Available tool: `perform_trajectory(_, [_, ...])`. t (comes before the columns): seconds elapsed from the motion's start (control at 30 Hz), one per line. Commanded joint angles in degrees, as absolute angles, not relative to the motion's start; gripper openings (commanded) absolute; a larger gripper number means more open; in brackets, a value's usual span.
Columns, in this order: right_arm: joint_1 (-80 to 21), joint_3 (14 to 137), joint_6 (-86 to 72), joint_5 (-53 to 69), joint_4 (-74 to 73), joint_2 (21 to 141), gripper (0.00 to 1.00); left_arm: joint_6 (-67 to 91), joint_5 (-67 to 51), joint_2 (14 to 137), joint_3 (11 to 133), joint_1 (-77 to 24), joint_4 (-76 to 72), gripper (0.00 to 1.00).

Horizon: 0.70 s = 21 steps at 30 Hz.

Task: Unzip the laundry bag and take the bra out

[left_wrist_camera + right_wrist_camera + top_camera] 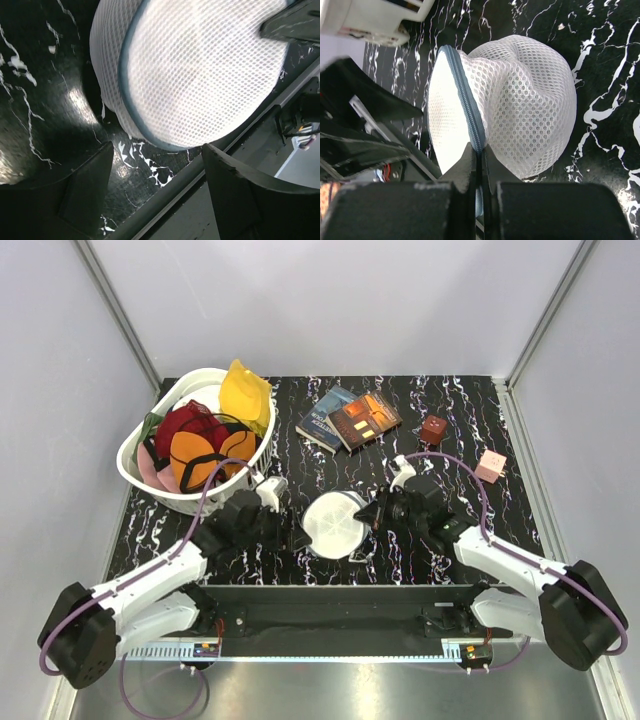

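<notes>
The small round white mesh laundry bag (335,523) (200,75) (520,110) lies on the black white-veined table (520,515), to the right of the white slotted plastic basket (180,500) and nearer the arm bases, clear of it. It rests tilted, with one flat disc end turned up toward the overhead camera. The grey-blue zip band (465,100) runs round that disc's edge and looks closed along the stretch in view; the contents cannot be made out through the mesh. The left gripper (288,530) (159,150) sits between the basket and the bag, fingers spread wide and holding nothing. The bag lies just beyond its fingertips; contact cannot be confirmed. The right gripper (372,512) (480,152) is on the bag's side away from the basket, its fingers pressed together on the zip band. Whether a zip pull lies between them cannot be told. The basket holds heaped red, orange and yellow garments (200,440). Two books (350,420) lie right of the basket, toward the table's far edge.
</notes>
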<state>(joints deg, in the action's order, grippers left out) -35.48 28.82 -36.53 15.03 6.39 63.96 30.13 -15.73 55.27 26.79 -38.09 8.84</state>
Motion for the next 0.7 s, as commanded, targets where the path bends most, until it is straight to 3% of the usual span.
perform_trajectory(0.0, [-35.9, 28.0, -41.6, 12.2, 12.2, 64.8, 0.00, 41.0, -14.2, 55.1, 22.7, -38.6, -5.4, 0.75])
perform_trajectory(0.27, [-35.9, 27.6, -42.4, 11.7, 12.2, 63.4, 0.00, 45.5, -14.8, 59.7, 20.7, -39.4, -13.6, 0.75])
perform_trajectory(0.4, [-35.9, 27.4, -42.4, 11.6, 11.9, 63.2, 0.00, 47.6, -14.7, 61.4, 19.6, -39.5, -18.5, 0.70])
perform_trajectory(0.67, [-35.9, 27.2, -42.9, 11.6, 12.0, 62.4, 0.00, 46.8, -11.4, 63.2, 20.7, -40.3, -14.7, 0.67])
